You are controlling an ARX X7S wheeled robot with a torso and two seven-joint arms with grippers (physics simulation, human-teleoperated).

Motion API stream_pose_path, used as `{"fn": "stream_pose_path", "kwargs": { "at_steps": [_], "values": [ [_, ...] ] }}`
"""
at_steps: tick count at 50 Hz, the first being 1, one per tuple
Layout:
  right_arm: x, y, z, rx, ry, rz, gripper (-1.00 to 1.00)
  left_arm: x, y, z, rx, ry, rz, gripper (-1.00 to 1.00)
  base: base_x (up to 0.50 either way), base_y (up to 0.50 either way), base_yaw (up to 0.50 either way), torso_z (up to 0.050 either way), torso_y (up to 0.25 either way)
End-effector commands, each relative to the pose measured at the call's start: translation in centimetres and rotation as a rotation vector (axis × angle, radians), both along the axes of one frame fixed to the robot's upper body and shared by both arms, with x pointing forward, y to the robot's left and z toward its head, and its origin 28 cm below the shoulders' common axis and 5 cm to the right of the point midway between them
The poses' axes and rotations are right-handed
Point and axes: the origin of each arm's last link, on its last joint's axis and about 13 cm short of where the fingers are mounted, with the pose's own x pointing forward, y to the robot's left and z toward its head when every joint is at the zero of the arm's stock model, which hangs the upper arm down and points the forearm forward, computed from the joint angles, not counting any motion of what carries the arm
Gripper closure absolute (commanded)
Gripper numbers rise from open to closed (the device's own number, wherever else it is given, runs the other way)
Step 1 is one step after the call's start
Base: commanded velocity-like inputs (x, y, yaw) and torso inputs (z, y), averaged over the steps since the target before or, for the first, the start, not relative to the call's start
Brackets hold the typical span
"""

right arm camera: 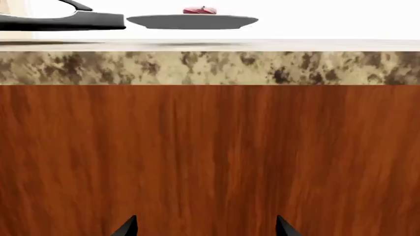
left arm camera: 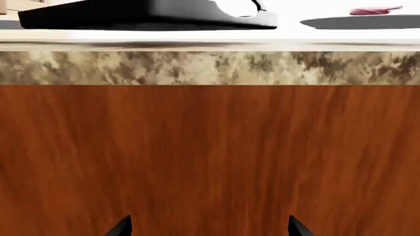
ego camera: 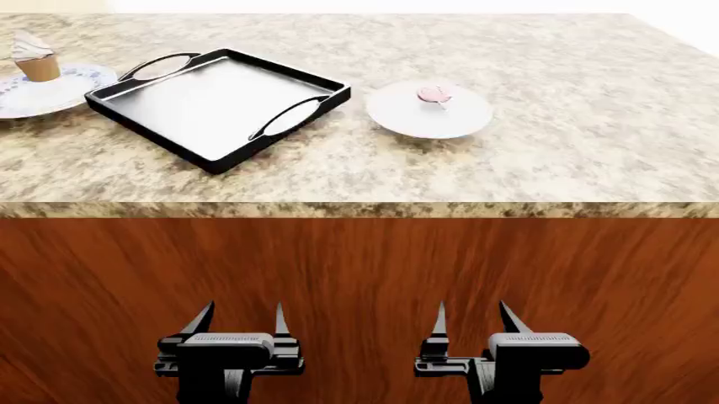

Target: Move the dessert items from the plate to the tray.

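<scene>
The pink lollipop (ego camera: 433, 95) is lying flat on a round white plate (ego camera: 430, 118) on the granite counter (ego camera: 540, 160), just to the right of the tray (ego camera: 214, 97). The cupcake (ego camera: 35, 57) is standing upright on a second plate (ego camera: 39, 97) with a blue pattern, at the far left, beside the tray's other end. The black tray is sitting at an angle between the two plates, holding nothing, its grey inner floor showing bare. Both arms are hanging low in front of the reddish wooden cabinet face (ego camera: 359, 278), well below the counter edge. The left gripper (ego camera: 239, 320) and the right gripper (ego camera: 472, 318) are each standing with jaws spread apart, gripping nothing
</scene>
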Motion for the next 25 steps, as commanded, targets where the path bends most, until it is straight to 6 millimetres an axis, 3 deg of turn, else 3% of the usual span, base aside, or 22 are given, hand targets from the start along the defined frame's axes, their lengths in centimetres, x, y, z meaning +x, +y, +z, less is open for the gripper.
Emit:
{"fn": "stream_pose_path", "kwargs": {
  "at_steps": [1, 6, 25],
  "values": [
    [-0.05, -0.02, 0.01, 0.003, 0.001, 0.000, -1.00, 0.01, -0.01, -0.02, -0.011, 0.011, -0.001, -1.00, 0.00, 0.00, 0.00, 0.000, 0.000],
    [-0.03, -0.17, -0.01, 0.012, 0.005, -0.015, -1.00, -0.01, -0.03, 0.08, -0.005, 0.014, -0.006, -1.00, 0.00, 0.00, 0.00, 0.000, 0.000],
    [-0.35, -0.23, 0.55, 0.051, -0.018, -0.011, -1.00, -0.63, -0.16, 0.78, -0.060, 0.019, -0.080, -1.00, 0.00, 0.00, 0.00, 0.049, 0.000]
  ]
}}
